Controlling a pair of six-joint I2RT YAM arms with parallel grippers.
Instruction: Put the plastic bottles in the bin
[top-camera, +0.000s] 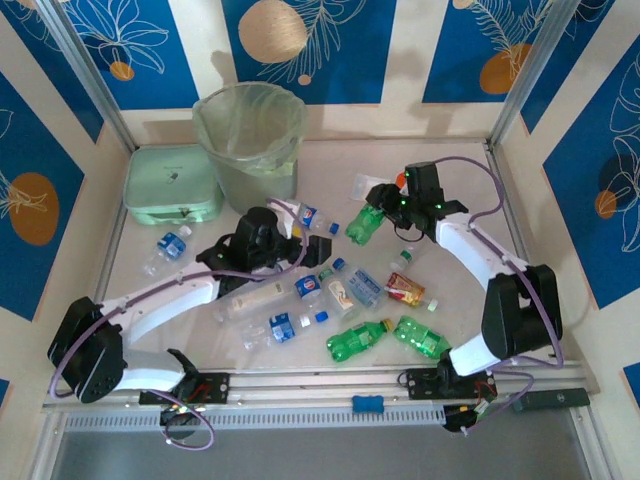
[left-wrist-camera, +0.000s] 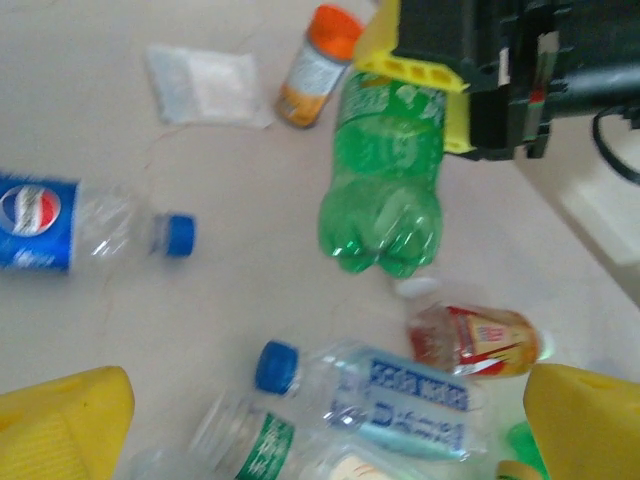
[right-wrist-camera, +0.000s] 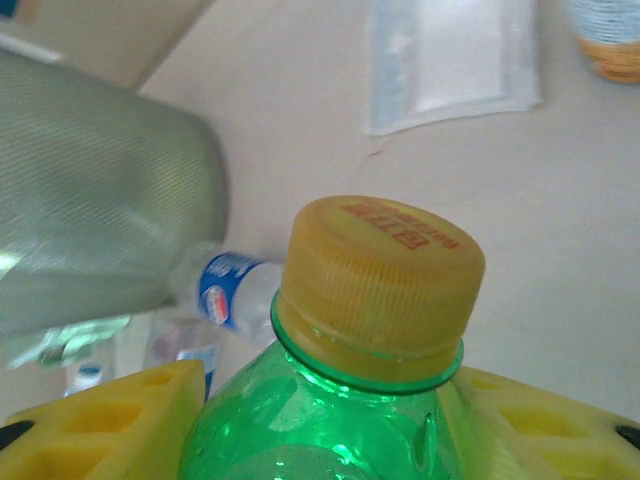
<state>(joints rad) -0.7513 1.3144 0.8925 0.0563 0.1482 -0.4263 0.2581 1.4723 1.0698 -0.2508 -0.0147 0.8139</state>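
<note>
Top external view. The right jaws were clenched on a green bottle (top-camera: 366, 224) at the far middle of the bench (top-camera: 330, 160), gripping it just below the neck. In the right wrist view its yellow cap (right-wrist-camera: 378, 275) stood up between the two yellow pads (right-wrist-camera: 100, 425).

The bin (top-camera: 255, 170) stood at the far edge, to the left of the held bottle and apart from it. Between the two lay a clear bottle with a blue label (top-camera: 315, 217), and a flat clear packet (top-camera: 365, 185) lay just beyond the held bottle. An orange-capped jar (left-wrist-camera: 318, 65) stood beside that packet. A mint green box (top-camera: 172, 185) sat against the bin's left side.

The left jaws were released wide, with one yellow pad (left-wrist-camera: 65, 425) at each lower corner of the left wrist view. They hung over a cluster of clear bottles (top-camera: 290, 300) at mid-bench. The left arm's wrist (top-camera: 262, 235) stood close in front of the bin's foot.

Other items lay on the bench. A red-labelled bottle was right of the cluster. Two green bottles (top-camera: 358, 340) lay side by side at the near edge. One clear bottle (top-camera: 168, 247) lay apart at the left, near the box.
</note>
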